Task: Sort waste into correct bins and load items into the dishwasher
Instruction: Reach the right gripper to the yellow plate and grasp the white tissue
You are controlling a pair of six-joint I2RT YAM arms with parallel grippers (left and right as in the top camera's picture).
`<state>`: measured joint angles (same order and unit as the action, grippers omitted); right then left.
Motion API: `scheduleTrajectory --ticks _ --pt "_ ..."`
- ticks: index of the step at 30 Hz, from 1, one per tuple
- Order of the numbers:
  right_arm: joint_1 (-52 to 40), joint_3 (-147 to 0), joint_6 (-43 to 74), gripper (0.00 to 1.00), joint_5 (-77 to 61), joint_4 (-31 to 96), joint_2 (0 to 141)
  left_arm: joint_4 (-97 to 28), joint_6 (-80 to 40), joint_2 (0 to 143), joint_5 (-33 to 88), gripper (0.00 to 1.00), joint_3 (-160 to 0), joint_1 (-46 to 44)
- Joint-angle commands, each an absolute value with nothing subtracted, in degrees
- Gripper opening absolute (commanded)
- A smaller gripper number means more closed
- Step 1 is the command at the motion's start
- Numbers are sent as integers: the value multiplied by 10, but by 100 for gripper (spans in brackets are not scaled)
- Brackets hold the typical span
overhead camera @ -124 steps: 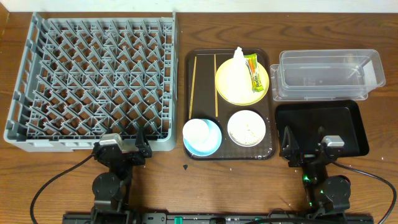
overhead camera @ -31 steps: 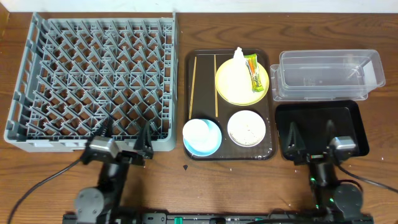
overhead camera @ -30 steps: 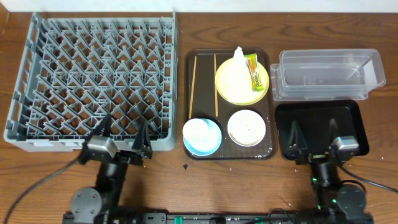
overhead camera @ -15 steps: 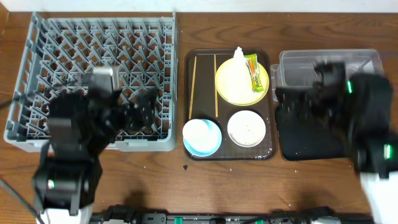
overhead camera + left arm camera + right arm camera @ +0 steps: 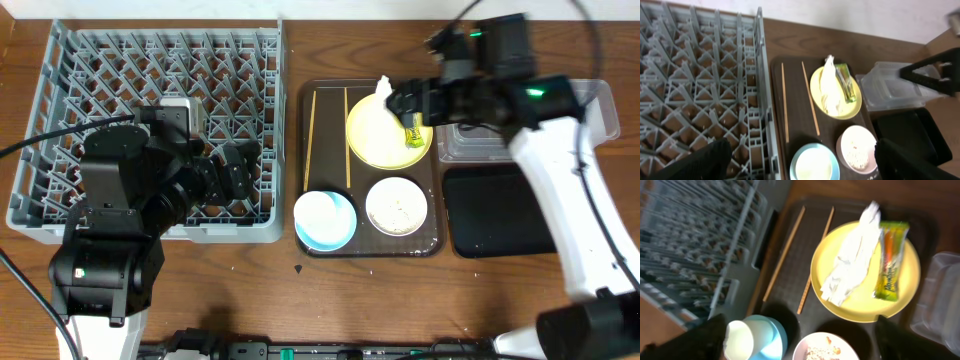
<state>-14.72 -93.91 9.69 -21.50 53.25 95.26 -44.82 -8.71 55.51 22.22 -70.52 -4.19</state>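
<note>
The yellow plate (image 5: 372,135) lies on the brown serving tray and carries the white tissue (image 5: 381,88) and the yellow-green wrapper (image 5: 890,260). My right gripper (image 5: 408,100) hovers open and empty above the plate. The white cup (image 5: 742,337) lies in the light blue bowl (image 5: 325,220). The white bowl (image 5: 397,205) holds rice scraps. Two chopsticks (image 5: 309,135) lie on the tray's left side. My left gripper (image 5: 235,170) is open and empty over the grey dish rack's (image 5: 60,120) front right part. The clear tub (image 5: 590,110) and black tray (image 5: 500,215) stand at the right.
The dark brown serving tray (image 5: 325,150) sits between the rack and the bins. My right arm crosses over the clear tub and hides part of it. Bare wooden table (image 5: 330,300) runs along the front edge.
Both arms have risen from the table's front edge. The left gripper moved over the rack, the right over the yellow plate. No object has moved.
</note>
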Motion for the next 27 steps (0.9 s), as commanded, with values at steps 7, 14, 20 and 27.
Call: scheduleTrajectory --ticks 7,14,20,27 --pt "-287 -949 128 57 105 459 1117 -467 -79 554 229 93 -718 -40" --pt "-247 -949 176 47 4 367 1238 -467 -79 554 229 93 -718 -40" --pt "-236 -949 199 34 21 366 1278 -467 -79 554 229 93 -718 -40" --pt "-215 -950 197 1 17 394 1264 -467 -79 554 229 93 -718 -40"
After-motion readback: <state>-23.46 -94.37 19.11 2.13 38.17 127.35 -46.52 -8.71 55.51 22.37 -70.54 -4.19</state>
